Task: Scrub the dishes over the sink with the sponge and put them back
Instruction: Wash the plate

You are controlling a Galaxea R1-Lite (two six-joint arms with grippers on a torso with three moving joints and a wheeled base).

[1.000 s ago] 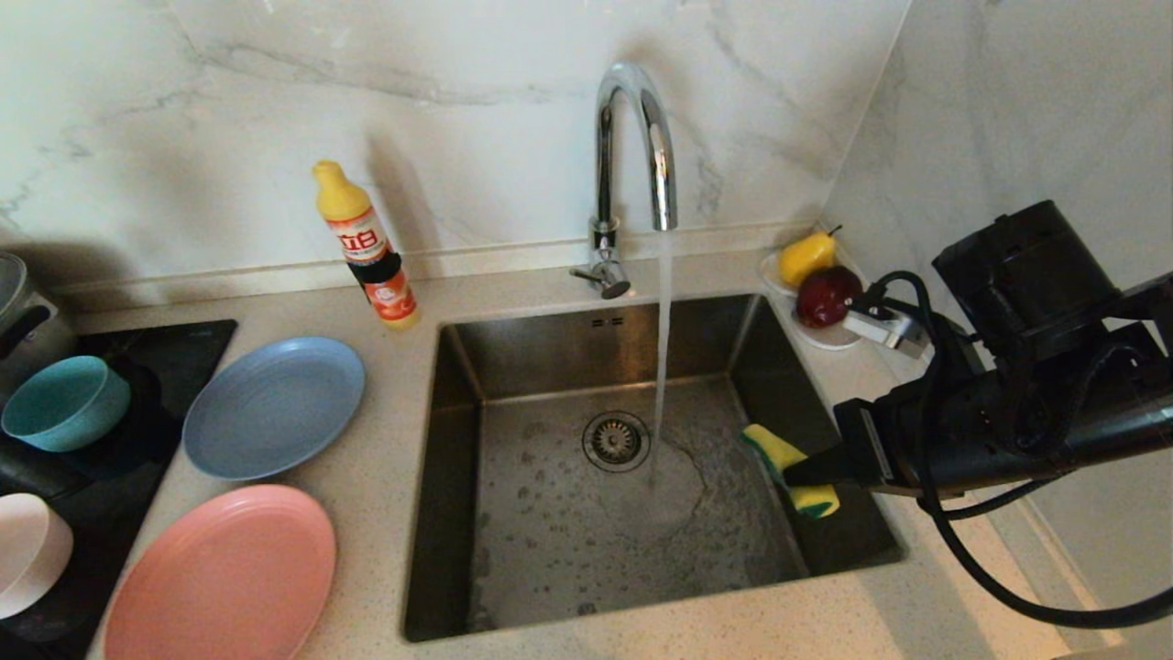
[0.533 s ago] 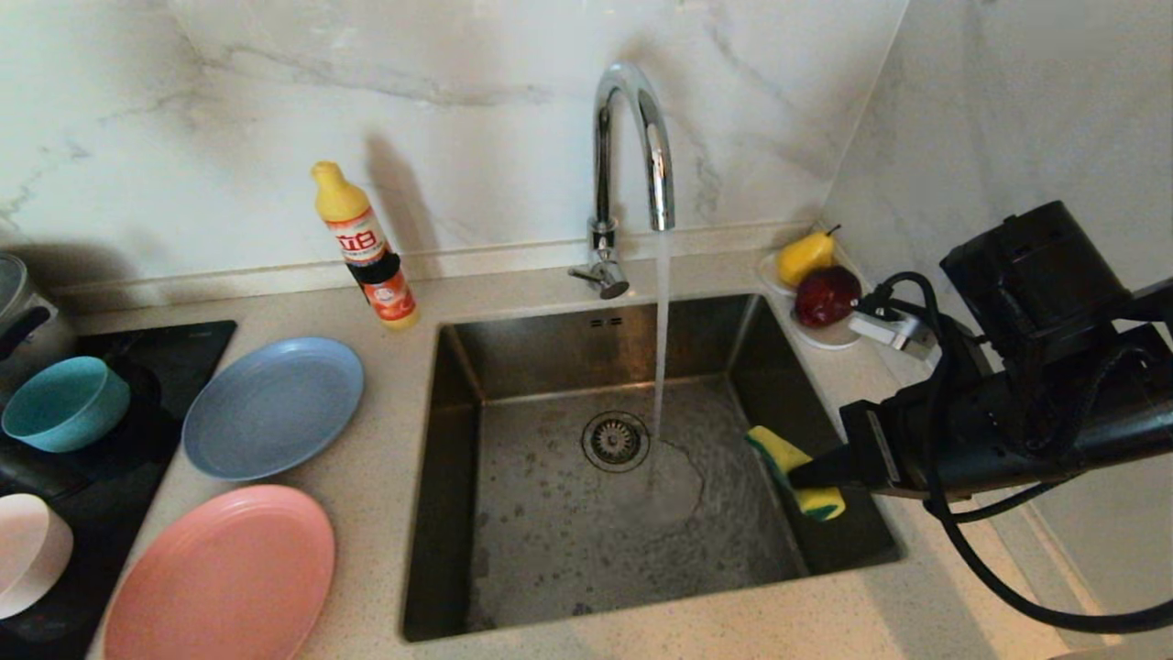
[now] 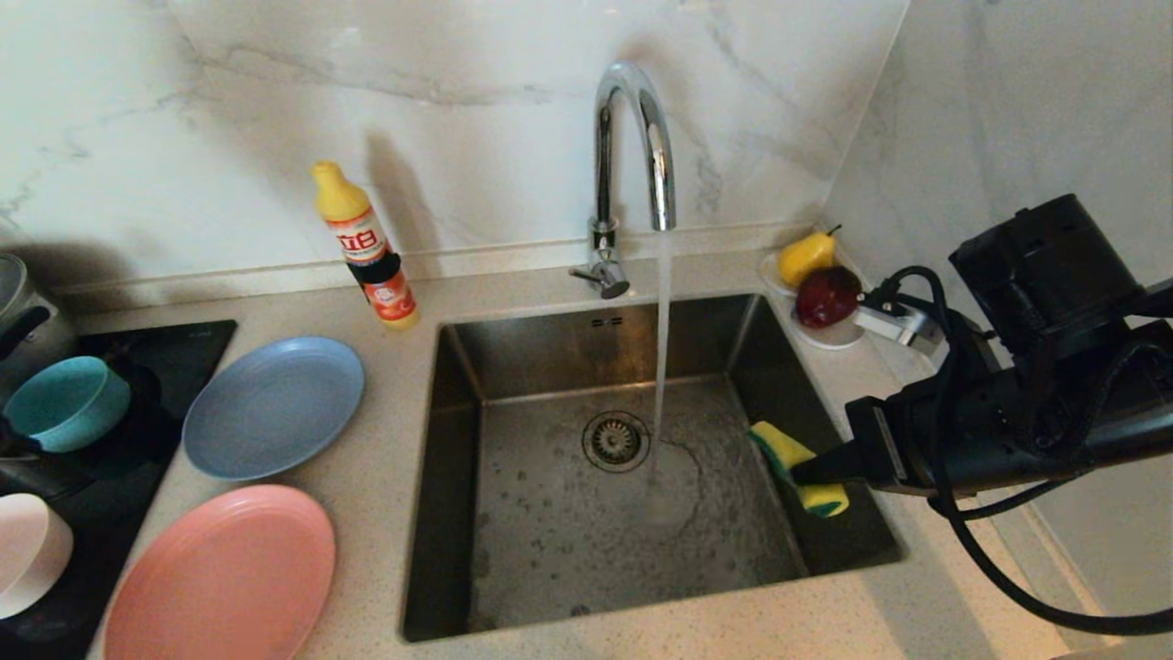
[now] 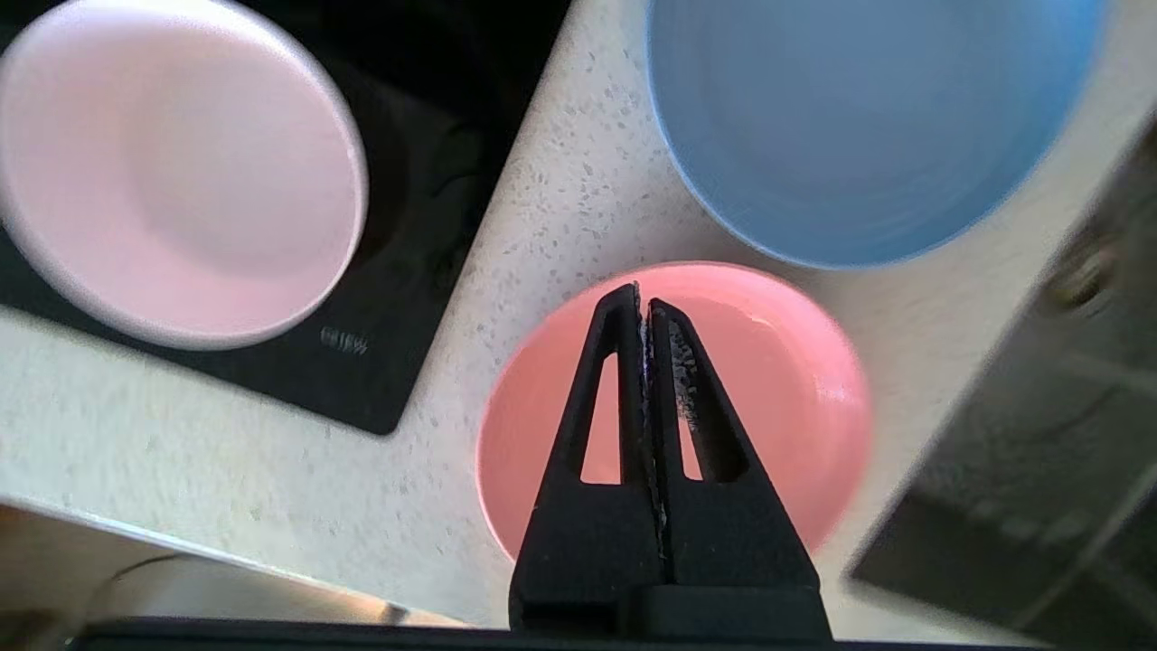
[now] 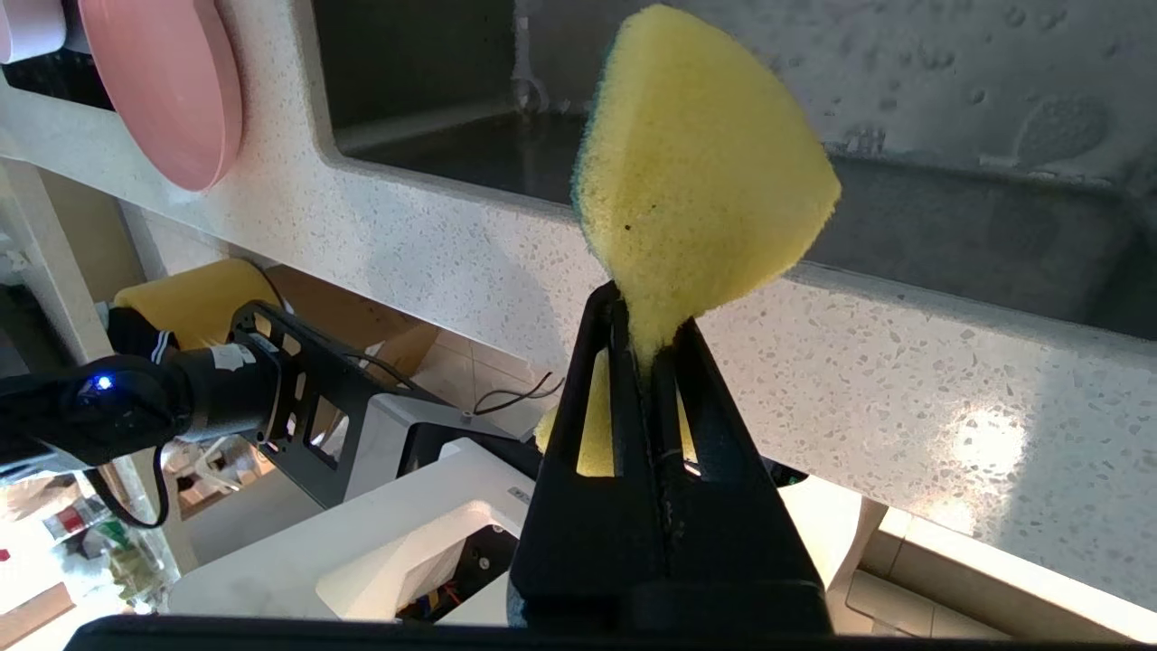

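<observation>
The right claw (image 5: pixel 644 316) pinches a soft, porous yellow sponge with a green scouring side (image 3: pixel 795 467), bent into a curl, its long axis slanting down over the right side of the square brushed-steel sink (image 3: pixel 550 550). The left claw (image 4: pixel 644 303), pressed together and empty, hangs above the smooth matte pink round plate (image 4: pixel 786 380) on the speckled stone surface (image 4: pixel 271 470).
</observation>
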